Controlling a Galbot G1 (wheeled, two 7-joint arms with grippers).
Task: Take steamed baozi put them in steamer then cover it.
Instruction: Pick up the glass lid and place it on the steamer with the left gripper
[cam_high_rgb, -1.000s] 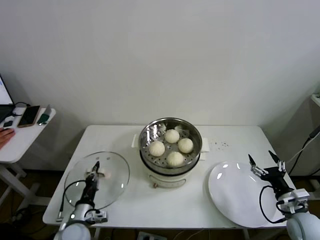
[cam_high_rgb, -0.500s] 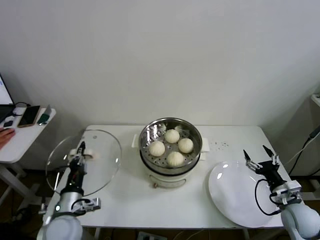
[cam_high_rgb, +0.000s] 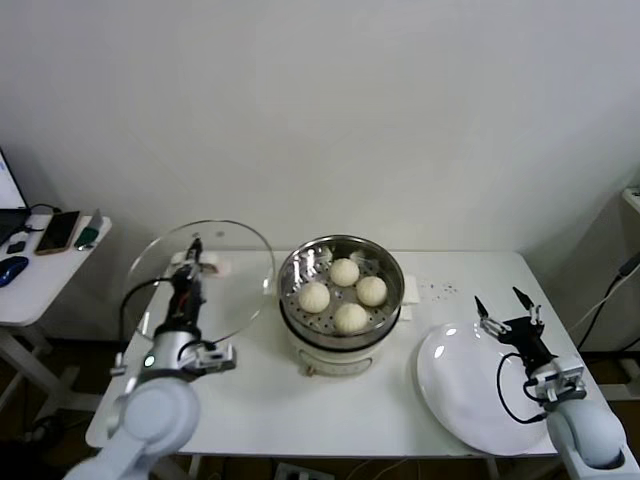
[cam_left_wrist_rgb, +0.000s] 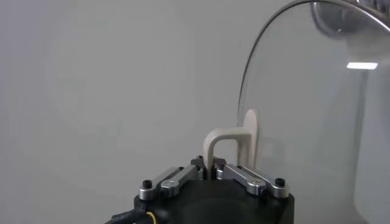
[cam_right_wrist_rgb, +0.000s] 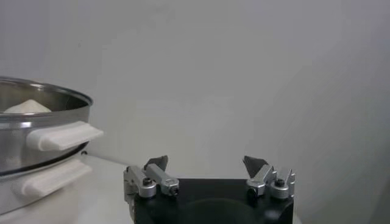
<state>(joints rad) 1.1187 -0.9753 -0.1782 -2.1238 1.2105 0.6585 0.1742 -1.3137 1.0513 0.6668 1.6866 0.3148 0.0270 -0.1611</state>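
Several off-white baozi (cam_high_rgb: 343, 293) sit on the perforated tray inside the shiny steamer (cam_high_rgb: 341, 262) at the table's middle. Just left of the steamer, the clear glass cover (cam_high_rgb: 235, 280) hangs tilted in the air, lifted off the table. My left gripper (cam_high_rgb: 191, 263) is shut on its white bar handle (cam_left_wrist_rgb: 226, 144), which runs down between the closed jaws in the left wrist view. My right gripper (cam_high_rgb: 504, 309) stands open and holds nothing, above the far edge of the white plate (cam_high_rgb: 470, 395). The right wrist view shows the steamer's side (cam_right_wrist_rgb: 36, 131) with one baozi top (cam_right_wrist_rgb: 25, 106).
The flat white plate lies at the table's front right. A side table (cam_high_rgb: 35, 280) at the far left carries a phone (cam_high_rgb: 58, 231) and other small items. The wall stands close behind the table. Small specks (cam_high_rgb: 438, 290) lie on the tabletop right of the steamer.
My left gripper has lifted the cover off the table's front left and carried it up and to the right, toward the steamer. The right gripper has drifted slightly left.
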